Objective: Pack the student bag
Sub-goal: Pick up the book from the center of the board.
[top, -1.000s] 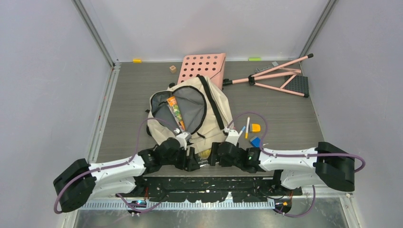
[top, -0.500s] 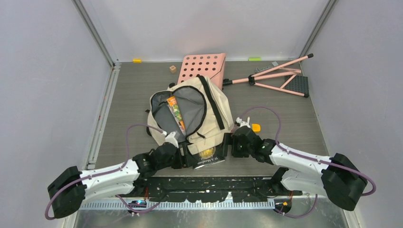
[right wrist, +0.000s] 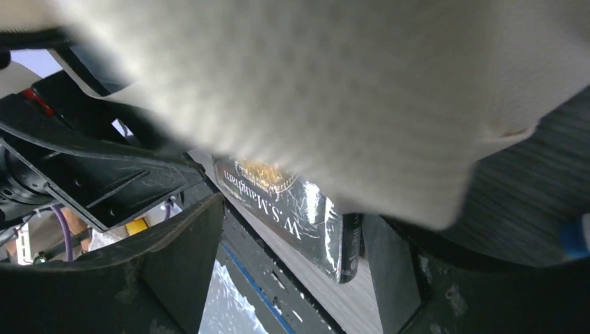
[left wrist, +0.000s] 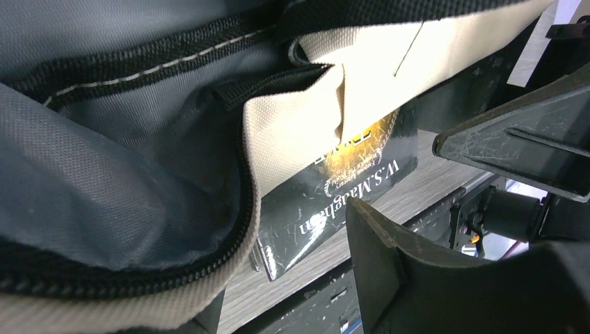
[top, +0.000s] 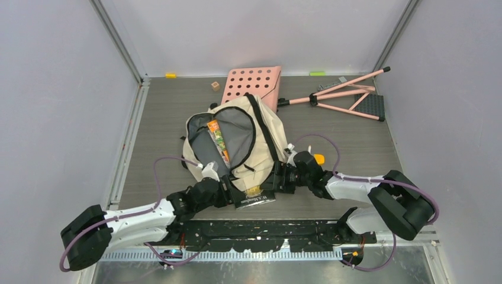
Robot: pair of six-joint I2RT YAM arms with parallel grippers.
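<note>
The student bag [top: 269, 133], cream with black straps, lies open mid-table, its grey lining [top: 237, 127] showing and an orange-green packet [top: 218, 141] inside. A black book [top: 256, 196] lettered "W.S. Maugham" lies on the table, half under the bag's near edge. My left gripper [top: 232, 192] is open at the book's left; in the left wrist view [left wrist: 278, 271] the bag's zipper rim [left wrist: 209, 257] drapes over its left finger, and the book [left wrist: 334, 202] lies ahead. My right gripper [top: 278, 180] is open; in the right wrist view [right wrist: 292, 229] it straddles the book's corner [right wrist: 306, 216] under bag fabric [right wrist: 334, 90].
A pink perforated board [top: 251, 84] lies behind the bag, with a folded pink stand [top: 346, 94] at the back right. A yellow piece [top: 319, 158] sits by the right arm. A small wooden block [top: 215, 86] lies just left of the board. The table's near edge [right wrist: 278, 278] is just under the book.
My right gripper has shifted slightly back at the book's right corner at the bag's edge. The left gripper has shifted slightly back. The book now shows more.
</note>
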